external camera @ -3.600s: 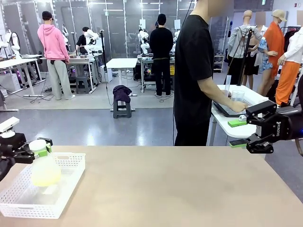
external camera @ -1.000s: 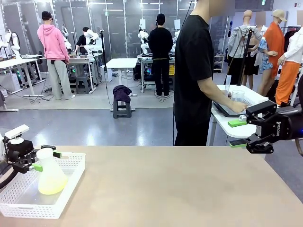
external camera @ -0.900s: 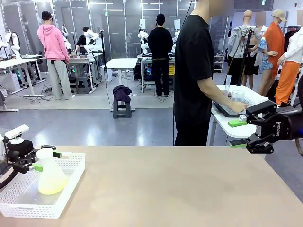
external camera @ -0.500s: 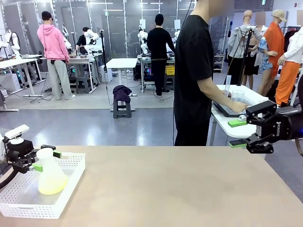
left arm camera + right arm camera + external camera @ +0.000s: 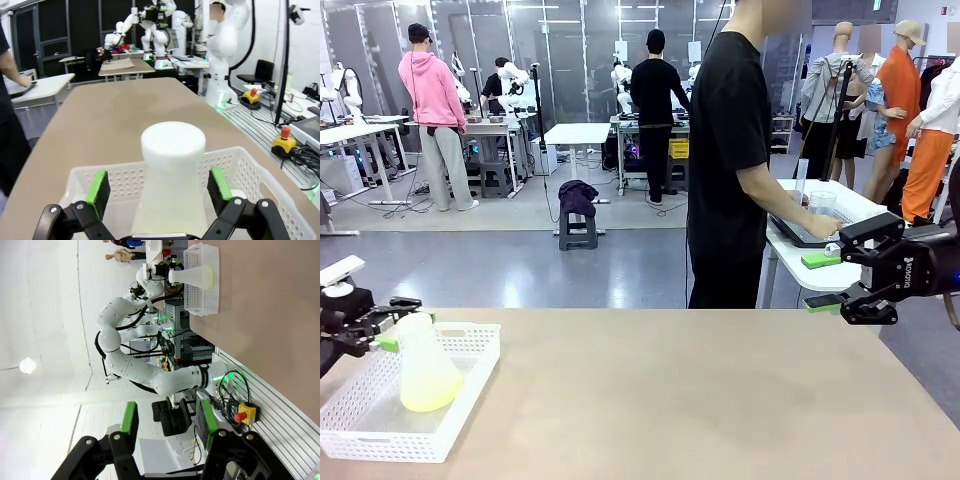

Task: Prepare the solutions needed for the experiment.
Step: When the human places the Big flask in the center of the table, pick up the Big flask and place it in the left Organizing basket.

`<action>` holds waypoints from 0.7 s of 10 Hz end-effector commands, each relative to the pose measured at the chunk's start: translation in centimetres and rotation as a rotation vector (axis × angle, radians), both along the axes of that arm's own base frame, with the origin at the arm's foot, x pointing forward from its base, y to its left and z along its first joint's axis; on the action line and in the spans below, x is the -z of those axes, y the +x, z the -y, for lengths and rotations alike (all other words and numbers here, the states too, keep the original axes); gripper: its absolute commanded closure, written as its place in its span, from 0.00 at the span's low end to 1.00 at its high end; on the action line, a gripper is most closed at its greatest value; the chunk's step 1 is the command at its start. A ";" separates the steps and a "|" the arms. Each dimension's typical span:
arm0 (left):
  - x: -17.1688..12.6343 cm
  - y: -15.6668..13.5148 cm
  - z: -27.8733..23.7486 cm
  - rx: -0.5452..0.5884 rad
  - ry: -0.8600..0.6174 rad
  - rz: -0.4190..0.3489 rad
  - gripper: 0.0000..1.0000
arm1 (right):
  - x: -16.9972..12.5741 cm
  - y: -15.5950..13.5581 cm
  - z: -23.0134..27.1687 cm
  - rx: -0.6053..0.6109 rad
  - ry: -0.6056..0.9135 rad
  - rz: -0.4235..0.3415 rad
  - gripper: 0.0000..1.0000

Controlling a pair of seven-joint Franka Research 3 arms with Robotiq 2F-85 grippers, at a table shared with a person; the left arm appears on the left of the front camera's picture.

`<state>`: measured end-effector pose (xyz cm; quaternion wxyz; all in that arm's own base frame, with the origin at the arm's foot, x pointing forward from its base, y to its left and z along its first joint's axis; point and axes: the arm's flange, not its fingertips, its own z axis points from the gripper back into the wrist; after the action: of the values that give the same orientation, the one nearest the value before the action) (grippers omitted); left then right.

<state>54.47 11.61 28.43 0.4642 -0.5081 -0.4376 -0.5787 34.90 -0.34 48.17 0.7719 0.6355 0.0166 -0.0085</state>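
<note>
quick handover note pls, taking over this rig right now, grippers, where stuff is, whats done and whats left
Left gripper: open, its green pads either side of the flask's neck, not touching it.
Right gripper: part open, holding nothing, in the air off the table's right edge.
Flask: upright in the white basket at the table's left end, a shallow layer of yellow-green solution at its bottom.
Done: flask set in the basket.
Left: likely the other solutions. The person stands at the side table, turned away.

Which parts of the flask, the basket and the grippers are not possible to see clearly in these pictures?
- Left wrist view: flask base and liquid, cut off by the bottom edge and left gripper.
- Front view: white basket near left corner, cut off by the picture edge.
</note>
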 end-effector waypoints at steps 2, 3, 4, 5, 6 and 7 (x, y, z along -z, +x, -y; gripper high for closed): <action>-2.5 0.1 -3.2 -0.090 -0.034 0.017 0.00 | -0.1 0.0 0.0 -0.003 0.005 0.010 0.38; -3.6 -0.6 -3.8 -0.106 -0.009 0.011 0.00 | -0.1 0.0 0.0 -0.003 0.005 0.010 0.38; -5.0 -1.4 -4.3 -0.167 0.062 -0.038 0.00 | -0.1 0.0 0.0 -0.003 0.005 0.010 0.38; -6.8 -2.8 -4.2 -0.184 0.040 -0.119 0.00 | -0.1 0.0 0.0 -0.003 0.005 0.010 0.38; -8.7 -4.3 -4.1 -0.196 0.050 -0.207 0.00 | -0.1 0.0 0.0 -0.003 0.005 0.010 0.38; -10.7 -6.1 -4.2 -0.280 0.090 -0.401 0.00 | -0.1 0.0 0.0 -0.003 0.005 0.010 0.38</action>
<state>50.48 17.06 37.09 0.5832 -0.5106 -0.4128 -0.4783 34.91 -0.34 48.16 0.7719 0.6355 0.0167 -0.0086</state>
